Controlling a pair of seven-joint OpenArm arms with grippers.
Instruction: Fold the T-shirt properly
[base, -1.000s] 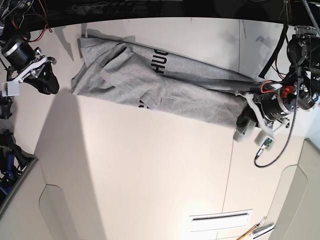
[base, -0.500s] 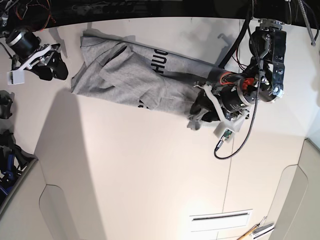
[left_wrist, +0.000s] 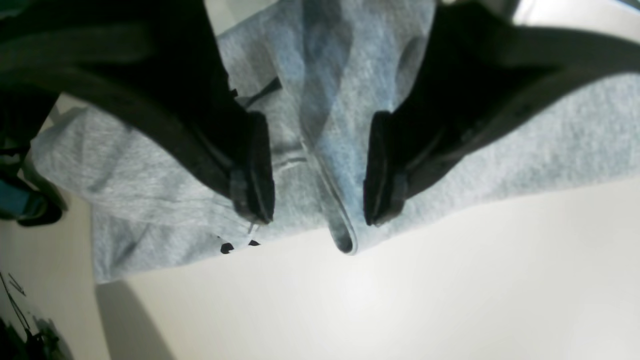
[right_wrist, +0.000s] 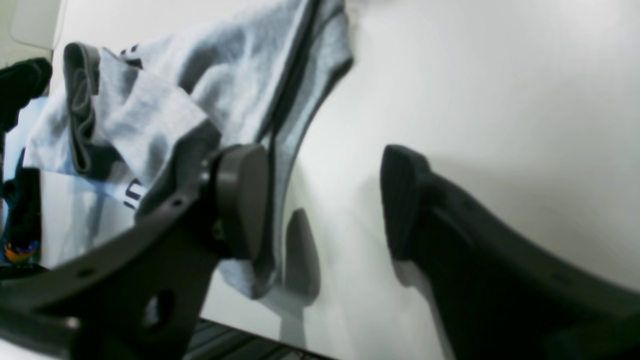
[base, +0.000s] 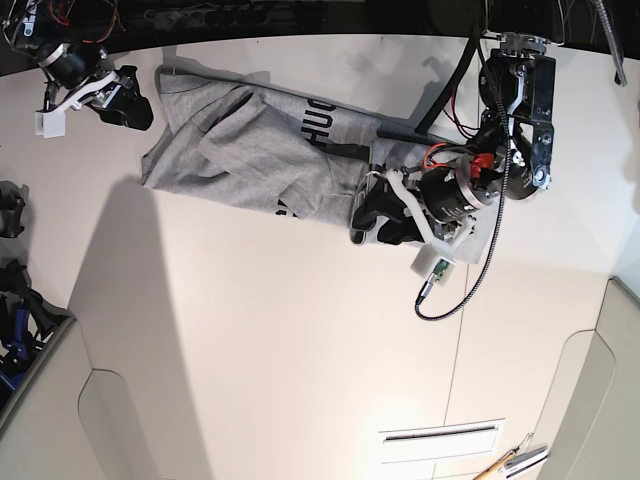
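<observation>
The heather-grey T-shirt lies crumpled across the far half of the white table, with black lettering showing. My left gripper sits at the shirt's bunched right end. In the left wrist view its jaws stand apart on either side of a hemmed fold of the shirt. My right gripper is open and empty beside the shirt's far left corner. In the right wrist view one pad is over the shirt's edge, the other over bare table.
A black cable with a white connector hangs from the left arm. A slot and pens are at the front right. Dark gear lies along the left edge. The table's far edge runs close behind the shirt.
My left gripper has moved left and the shirt's right end has come with it, bunching toward the middle. My right gripper has moved up and right to the shirt's far left corner.
</observation>
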